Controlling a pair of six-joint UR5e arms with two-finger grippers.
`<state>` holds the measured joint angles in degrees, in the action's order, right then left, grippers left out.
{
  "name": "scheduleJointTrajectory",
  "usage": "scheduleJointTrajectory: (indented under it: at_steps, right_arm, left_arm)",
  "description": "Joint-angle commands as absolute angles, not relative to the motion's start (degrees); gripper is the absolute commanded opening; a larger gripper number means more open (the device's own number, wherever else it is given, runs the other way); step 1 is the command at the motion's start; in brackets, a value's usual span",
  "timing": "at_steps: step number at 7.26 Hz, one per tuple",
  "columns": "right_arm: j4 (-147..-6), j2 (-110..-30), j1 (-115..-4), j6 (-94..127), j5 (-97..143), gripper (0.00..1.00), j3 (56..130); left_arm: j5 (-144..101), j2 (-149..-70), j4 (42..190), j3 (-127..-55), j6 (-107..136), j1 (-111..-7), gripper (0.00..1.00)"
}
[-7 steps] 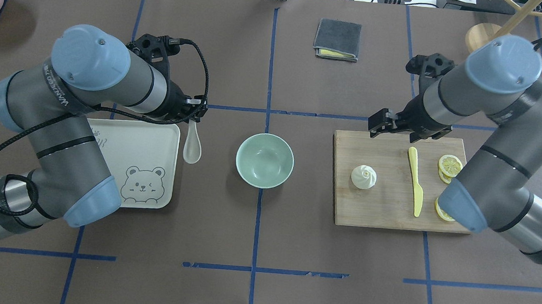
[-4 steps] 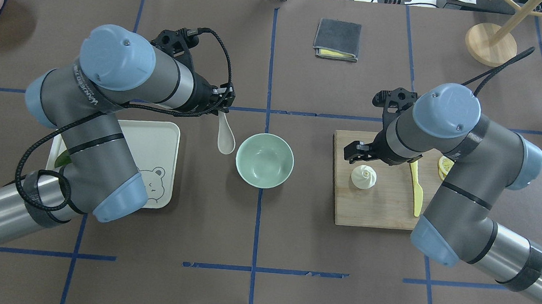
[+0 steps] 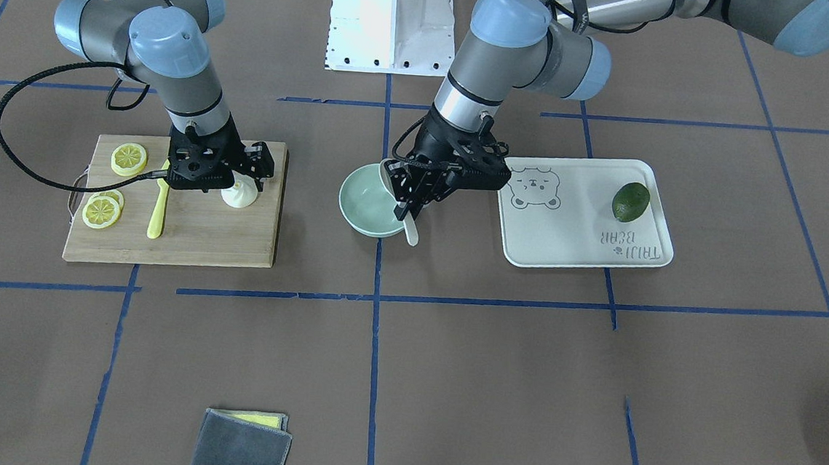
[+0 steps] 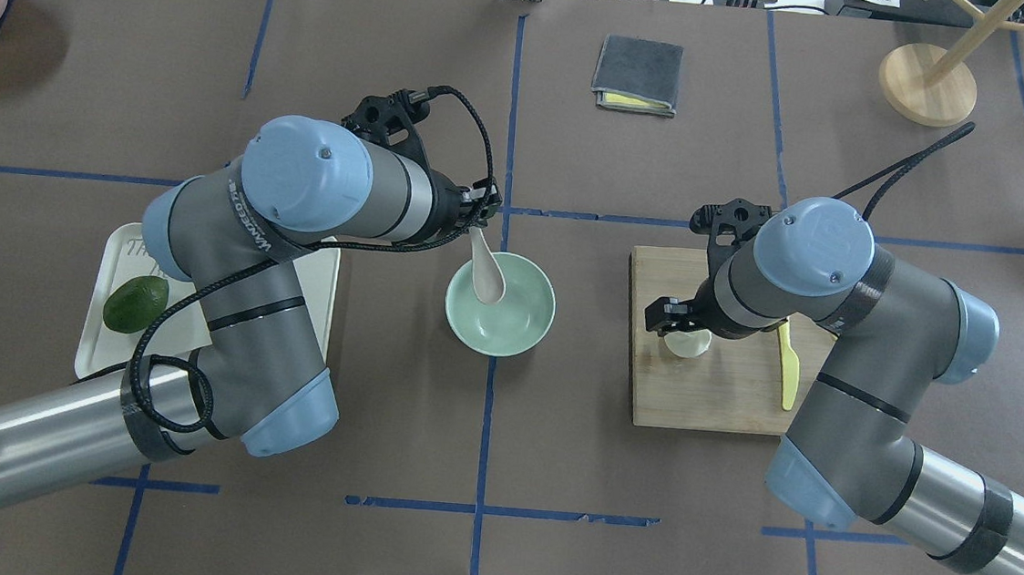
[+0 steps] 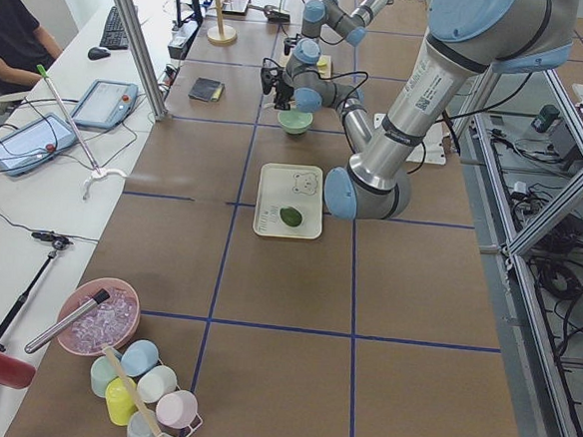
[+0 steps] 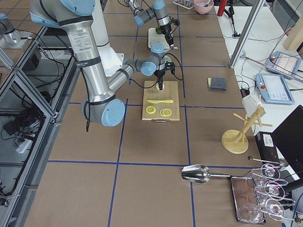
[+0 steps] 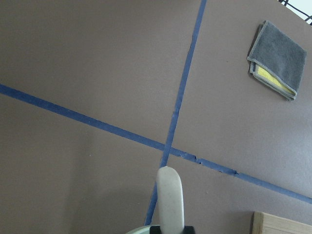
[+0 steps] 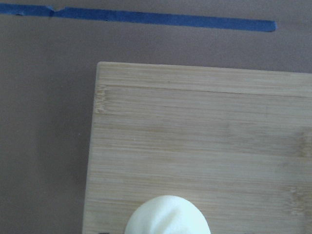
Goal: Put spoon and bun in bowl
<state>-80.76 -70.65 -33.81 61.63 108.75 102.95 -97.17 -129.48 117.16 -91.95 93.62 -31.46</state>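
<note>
My left gripper (image 4: 478, 221) is shut on the handle of the off-white spoon (image 4: 486, 273). The scoop hangs tilted over the pale mint-green bowl (image 4: 520, 323) at the table's middle. In the front view the gripper (image 3: 404, 200) holds the spoon (image 3: 409, 232) at the bowl's (image 3: 360, 201) rim. The left wrist view shows the spoon (image 7: 169, 200). The cream-white bun (image 4: 688, 343) sits on the wooden cutting board (image 4: 714, 395). My right gripper (image 4: 675, 322) is open, low over the bun (image 3: 237, 195), jaws either side. The right wrist view shows the bun's top (image 8: 168, 217).
A yellow plastic knife (image 4: 786, 366) and lemon slices (image 3: 129, 158) lie on the board. A white bear tray (image 3: 581, 246) with a dark green avocado (image 4: 135, 304) sits left of the bowl. A folded grey cloth (image 4: 638, 74) and a wooden stand (image 4: 927, 83) are at the far side.
My left gripper carried the spoon rightward from beside the tray to over the bowl. My right gripper moved from the board's far edge down over the bun.
</note>
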Motion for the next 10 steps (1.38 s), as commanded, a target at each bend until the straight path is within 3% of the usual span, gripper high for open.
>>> scheduleJointTrajectory:
  at_steps: [1, 2, 3, 4, 10]
  right_arm:
    - [-80.86, -70.75, -33.66, 61.61, 108.9, 0.87, 102.83]
    - [-80.95, -70.75, -33.66, 61.61, 108.9, 0.6, 102.83]
    - [-81.64, -70.66, -33.66, 61.61, 108.98, 0.19, 102.83]
    - [-82.09, -70.58, -33.66, 61.61, 108.98, 0.0, 102.92]
    - [-82.26, -70.49, -35.67, 61.61, 109.86, 0.0, 105.02]
  left_arm:
    - [-95.89, -129.81, 120.32, -89.65, 94.04, -30.85, 0.0]
    - [-95.89, -129.81, 120.41, -89.56, 93.96, -30.85, 0.0]
    - [-95.89, -129.81, 120.41, -89.39, 93.96, -30.76, 0.0]
    - [-95.89, -129.73, 120.41, -89.3, 93.87, -30.76, 0.0]
    - [-95.71, -129.64, 120.32, -87.98, 94.22, -28.48, 0.01]
